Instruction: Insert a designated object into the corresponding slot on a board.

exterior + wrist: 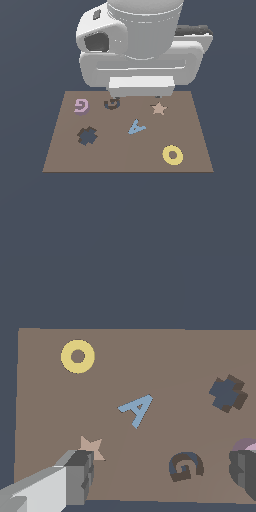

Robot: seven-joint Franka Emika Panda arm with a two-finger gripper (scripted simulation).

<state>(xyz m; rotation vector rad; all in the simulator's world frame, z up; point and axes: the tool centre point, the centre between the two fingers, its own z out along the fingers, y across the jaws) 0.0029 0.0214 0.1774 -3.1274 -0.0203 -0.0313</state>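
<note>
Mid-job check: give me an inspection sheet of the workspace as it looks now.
Surface: brown board, flat, on plain dark ground.
Job's things: pink G lies on the board, apart from the G slot, which is empty.
Clutter: star, blue A, yellow ring, cross cutout.
Gripper: gripper open, holding nothing, above the board near the G slot.
Cables: nothing seen.
Surroundings: nothing seen.

In the wrist view one of the fingers [245, 473] hides most of the pink G piece [246, 445] (only an edge shows).
</note>
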